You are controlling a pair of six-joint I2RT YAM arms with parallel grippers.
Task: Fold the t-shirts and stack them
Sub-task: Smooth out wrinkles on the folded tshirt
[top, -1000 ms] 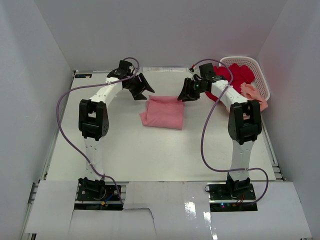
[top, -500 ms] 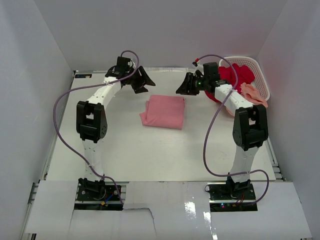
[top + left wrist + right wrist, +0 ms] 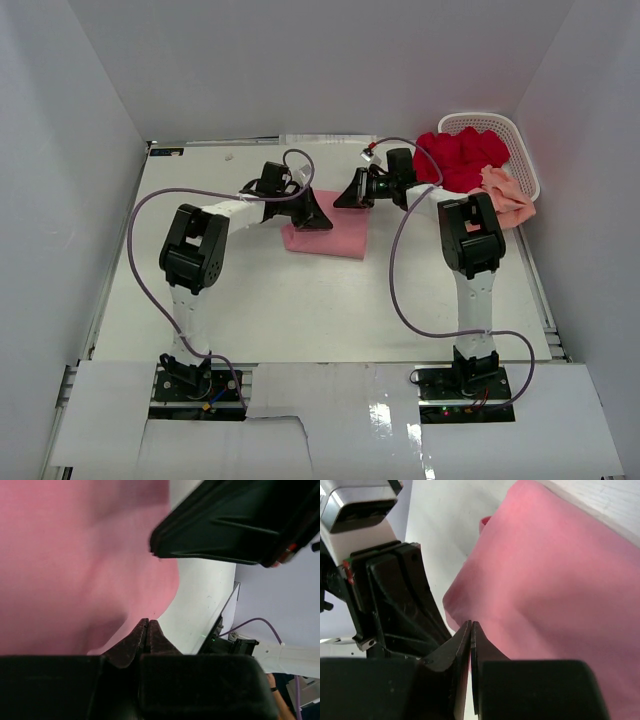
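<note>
Where the pink shirt [image 3: 335, 238] lies folded, left gripper [image 3: 321, 221] and right gripper [image 3: 341, 200] hover above it, jaws closed.

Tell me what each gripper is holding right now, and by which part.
The left gripper and the right gripper are both shut but empty above the folded pink t-shirt, close beside one another.

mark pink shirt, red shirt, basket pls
pink shirt [image 3: 340, 238], top view, bare middle of the folded cloth.
red shirt [image 3: 462, 158], top view, middle of the bunched cloth.
basket [image 3: 524, 160], top view, right rim.
</note>
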